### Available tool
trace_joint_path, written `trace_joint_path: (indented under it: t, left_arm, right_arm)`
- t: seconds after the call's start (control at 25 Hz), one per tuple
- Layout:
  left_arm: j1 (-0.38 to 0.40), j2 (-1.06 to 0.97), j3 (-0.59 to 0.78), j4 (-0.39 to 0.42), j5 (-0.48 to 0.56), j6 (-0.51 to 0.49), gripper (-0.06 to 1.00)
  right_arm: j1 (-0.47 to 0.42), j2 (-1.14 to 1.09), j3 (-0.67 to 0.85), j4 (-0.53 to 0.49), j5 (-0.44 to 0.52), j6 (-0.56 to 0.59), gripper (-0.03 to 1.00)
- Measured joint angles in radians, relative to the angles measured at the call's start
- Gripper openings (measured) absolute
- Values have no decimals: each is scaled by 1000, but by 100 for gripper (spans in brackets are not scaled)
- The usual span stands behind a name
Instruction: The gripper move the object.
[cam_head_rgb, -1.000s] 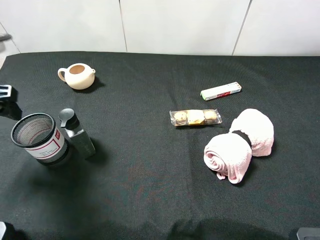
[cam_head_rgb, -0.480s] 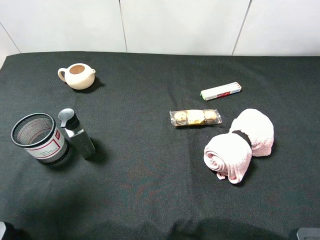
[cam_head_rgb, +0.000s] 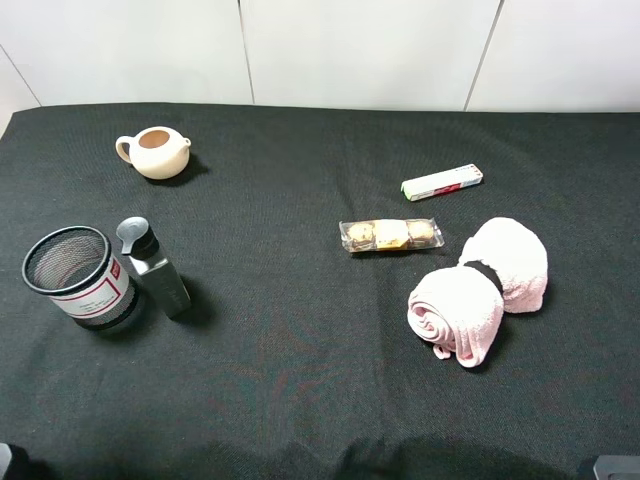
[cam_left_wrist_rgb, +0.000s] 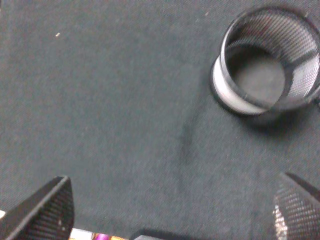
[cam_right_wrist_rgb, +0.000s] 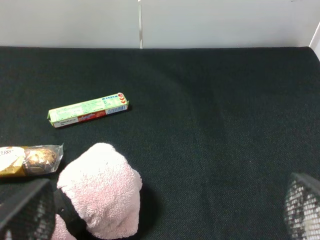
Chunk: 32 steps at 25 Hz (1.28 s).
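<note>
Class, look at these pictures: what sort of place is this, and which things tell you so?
Probably a robot test bench: a black cloth-covered table against plain white panels, with unrelated items: a mesh pen cup, teapot, rolled pink towel.

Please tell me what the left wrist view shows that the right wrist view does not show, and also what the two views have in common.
Only the left wrist view shows the black wire-mesh cylindrical pen cup with its white label, standing upright and empty.

Only the right wrist view shows the green rectangular candy pack, the clear wrapped row of chocolates, the rolled pink towel and the white wall panels.

Both show the black cloth table cover and two dark gripper fingers set wide apart, holding nothing.
</note>
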<state>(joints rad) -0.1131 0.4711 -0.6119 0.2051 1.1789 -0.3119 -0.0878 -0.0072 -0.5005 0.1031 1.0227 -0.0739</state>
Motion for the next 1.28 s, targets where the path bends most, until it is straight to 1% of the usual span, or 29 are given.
trace_joint_path:
  t: [0.16, 0.32, 0.48, 0.56, 0.84, 1.28]
  left_arm:
    - [0, -158, 0, 5, 1, 25, 83]
    - [0, -310, 0, -8, 1, 32, 83]
    - [0, -400, 0, -55, 1, 32, 83]
    - [0, -426, 1, -88, 1, 34, 83]
    - [0, -473, 68, -120, 2, 96, 83]
    - [0, -473, 69, -139, 2, 137, 83]
  right_arm:
    - [0, 0, 0, 0, 0, 0, 69]
    - [0, 0, 0, 0, 0, 0, 69]
    - [0, 0, 0, 0, 0, 0, 69]
    - [0, 0, 0, 0, 0, 0, 69]
    - [0, 0, 0, 0, 0, 0, 69]
    - [0, 0, 0, 0, 0, 0, 69]
